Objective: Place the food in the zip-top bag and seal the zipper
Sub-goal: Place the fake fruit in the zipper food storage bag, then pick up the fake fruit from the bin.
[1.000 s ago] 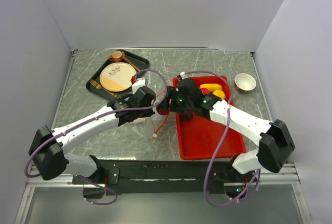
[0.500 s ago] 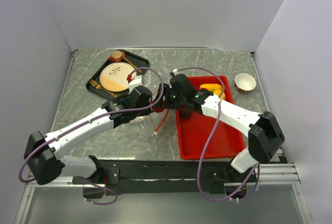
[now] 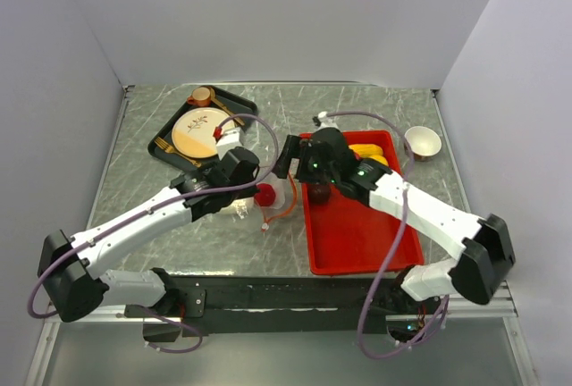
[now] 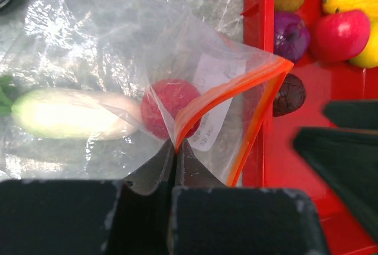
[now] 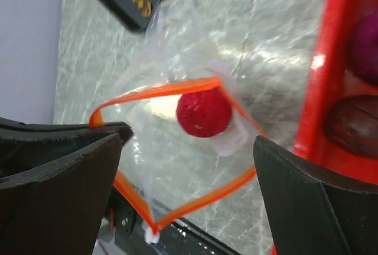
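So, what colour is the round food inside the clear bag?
The round food piece in the bag is red; the right wrist view shows it best.

white-walled lab booth (image 3: 268,20), grey marbled table (image 3: 134,167)

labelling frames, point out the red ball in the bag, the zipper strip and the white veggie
red ball (image 5: 204,113), right wrist view, its middle
zipper strip (image 4: 263,73), left wrist view, upper run near the corner
white veggie (image 4: 71,113), left wrist view, middle of its body
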Robot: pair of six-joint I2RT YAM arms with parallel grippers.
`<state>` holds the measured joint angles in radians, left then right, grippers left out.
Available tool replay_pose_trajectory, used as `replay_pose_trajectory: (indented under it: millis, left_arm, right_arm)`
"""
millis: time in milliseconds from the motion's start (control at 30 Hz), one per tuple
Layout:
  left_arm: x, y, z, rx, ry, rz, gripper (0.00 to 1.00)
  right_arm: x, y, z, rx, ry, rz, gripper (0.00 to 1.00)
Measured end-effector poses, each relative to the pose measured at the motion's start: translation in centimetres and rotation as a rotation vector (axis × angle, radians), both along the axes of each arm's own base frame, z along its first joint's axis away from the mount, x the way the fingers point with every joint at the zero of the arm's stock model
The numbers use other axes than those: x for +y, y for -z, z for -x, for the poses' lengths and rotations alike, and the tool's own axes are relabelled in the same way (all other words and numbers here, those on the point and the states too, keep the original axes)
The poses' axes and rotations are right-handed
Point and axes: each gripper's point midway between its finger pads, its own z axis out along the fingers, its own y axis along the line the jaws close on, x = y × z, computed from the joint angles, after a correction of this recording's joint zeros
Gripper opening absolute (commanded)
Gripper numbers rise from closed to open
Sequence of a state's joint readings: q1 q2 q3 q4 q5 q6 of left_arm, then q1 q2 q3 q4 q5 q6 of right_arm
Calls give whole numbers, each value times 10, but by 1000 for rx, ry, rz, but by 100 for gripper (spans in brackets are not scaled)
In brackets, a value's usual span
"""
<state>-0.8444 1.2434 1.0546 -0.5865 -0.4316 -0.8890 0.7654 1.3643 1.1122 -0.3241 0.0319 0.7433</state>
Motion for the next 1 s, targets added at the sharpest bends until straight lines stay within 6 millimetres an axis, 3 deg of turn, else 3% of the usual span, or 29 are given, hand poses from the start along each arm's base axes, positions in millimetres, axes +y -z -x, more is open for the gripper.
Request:
replay_pose_trajectory:
  millis: [167,267,367,467,700,1000]
  left_arm:
    - [12,-15,-3,-31,-71,6,4]
    - [24,-34,-9,-79,-115,23,1]
    - [50,-45,-26,-96,-202,37,1]
    - [67,-36,-43,-63,-275,1,1]
    - [53,5,-30,48,-194,-10,1]
    - [42,7,-21,61,-129,55,1]
  right_arm:
    - [-26,-9,0,-40,90,29,100]
    - [-39,2,1,-26,132,65,100]
    - [-51,19,6,1,158,99,100]
    - [-58,32,8,35,176,127,100]
    - [-76,53,2,106,267,176,100]
    - [-107,84,-9,204,370,238,100]
